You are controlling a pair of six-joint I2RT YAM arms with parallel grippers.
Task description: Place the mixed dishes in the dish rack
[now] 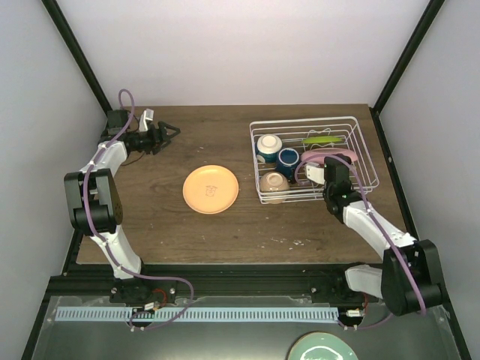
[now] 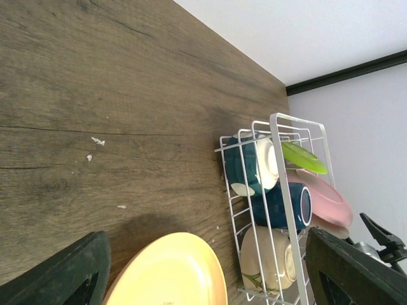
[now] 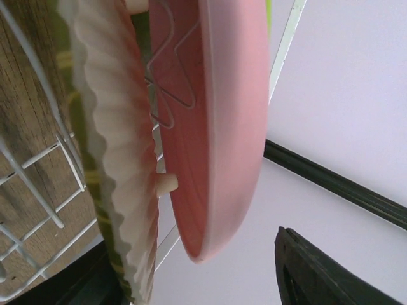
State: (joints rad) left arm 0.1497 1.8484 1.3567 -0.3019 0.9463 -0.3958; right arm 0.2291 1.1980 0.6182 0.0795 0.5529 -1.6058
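Pink plate (image 3: pixel 219 127) beside ribbed plate (image 3: pixel 121 165), right-wrist view

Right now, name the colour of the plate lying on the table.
A peach-orange round plate; the top external view shows it best.

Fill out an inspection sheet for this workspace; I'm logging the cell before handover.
Surface: wood table, a few white flecks.
Job's things: dish rack holds cream-lined bowl, tan bowl, blue mug, lime green plate, pink plate and ribbed pale plate; peach plate lies flat on the table, outside the rack.
Clutter: teal plate below the table's near edge.
Grippers: left gripper open, empty; right gripper open at the pink plate's rim.
Cables: purple cables run along both arms.
Surroundings: white walls, black frame posts.
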